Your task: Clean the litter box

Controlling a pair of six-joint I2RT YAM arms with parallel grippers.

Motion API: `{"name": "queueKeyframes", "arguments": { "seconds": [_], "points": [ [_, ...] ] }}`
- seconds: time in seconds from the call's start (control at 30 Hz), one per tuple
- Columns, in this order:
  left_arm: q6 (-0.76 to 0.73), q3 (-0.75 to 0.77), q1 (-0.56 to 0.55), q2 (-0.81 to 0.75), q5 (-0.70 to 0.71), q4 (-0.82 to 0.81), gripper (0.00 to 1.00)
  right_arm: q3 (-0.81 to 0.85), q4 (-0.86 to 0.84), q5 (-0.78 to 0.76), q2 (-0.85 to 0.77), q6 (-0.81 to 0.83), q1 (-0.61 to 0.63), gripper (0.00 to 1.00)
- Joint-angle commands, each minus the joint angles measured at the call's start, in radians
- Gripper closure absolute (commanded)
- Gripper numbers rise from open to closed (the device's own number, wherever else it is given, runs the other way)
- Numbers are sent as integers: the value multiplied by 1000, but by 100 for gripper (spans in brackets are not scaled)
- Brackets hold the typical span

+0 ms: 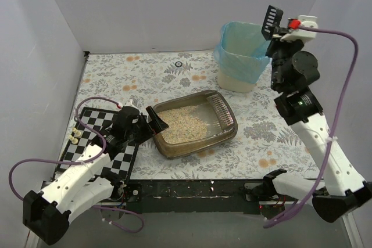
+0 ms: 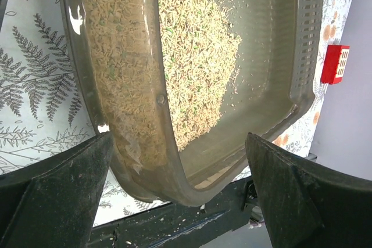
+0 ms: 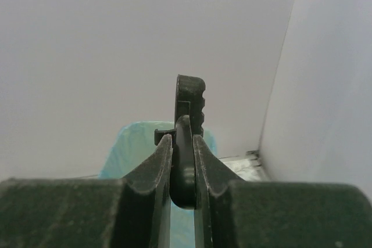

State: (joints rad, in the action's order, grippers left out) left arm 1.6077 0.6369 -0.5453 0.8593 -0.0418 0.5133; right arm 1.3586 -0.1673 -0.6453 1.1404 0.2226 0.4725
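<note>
Pinching the scoop (image 1: 271,20) above the bin (image 1: 235,82), my right gripper (image 3: 183,143) seems mid-dump; my left gripper (image 2: 180,161), spread wide, straddles the litter box (image 1: 231,125) rim mid-table. More sifting probably lies ahead.

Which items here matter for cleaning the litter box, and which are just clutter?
For the job:
- litter box
- scoop, held in the right gripper
- bin with blue liner
- left gripper, open at the box's rim

Lying about:
- chessboard
- chess pieces
- small ring
</note>
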Motion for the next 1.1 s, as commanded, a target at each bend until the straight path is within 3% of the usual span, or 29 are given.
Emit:
{"name": "queueKeyframes", "arguments": {
  "seconds": [0.0,0.17,0.3,0.43,0.57,0.77,0.87,0.93,1.07],
  "points": [
    [9,38,-4,-54,28,48,2,-4,166,59,-155,-461,-2,99],
    [18,40,-4,-94,68,70,2,-226,63,415,-347,-737,-2,99],
    [34,37,-4,-138,74,82,2,-295,103,715,-370,-879,0,99],
    [50,27,-4,-195,91,96,2,-389,101,910,-366,-969,15,99],
    [38,23,-4,-226,89,114,2,-556,86,874,-413,-1048,93,99],
    [37,17,-4,-233,105,122,2,-769,89,664,-446,-1136,248,99],
    [40,23,-4,-232,102,119,2,-919,-44,566,-449,-1226,282,99],
    [38,23,-4,-235,91,114,2,-963,-107,565,-421,-1249,284,99],
    [47,3,-4,-243,79,99,2,-928,-16,561,-332,-1250,288,99]
  ]
}}
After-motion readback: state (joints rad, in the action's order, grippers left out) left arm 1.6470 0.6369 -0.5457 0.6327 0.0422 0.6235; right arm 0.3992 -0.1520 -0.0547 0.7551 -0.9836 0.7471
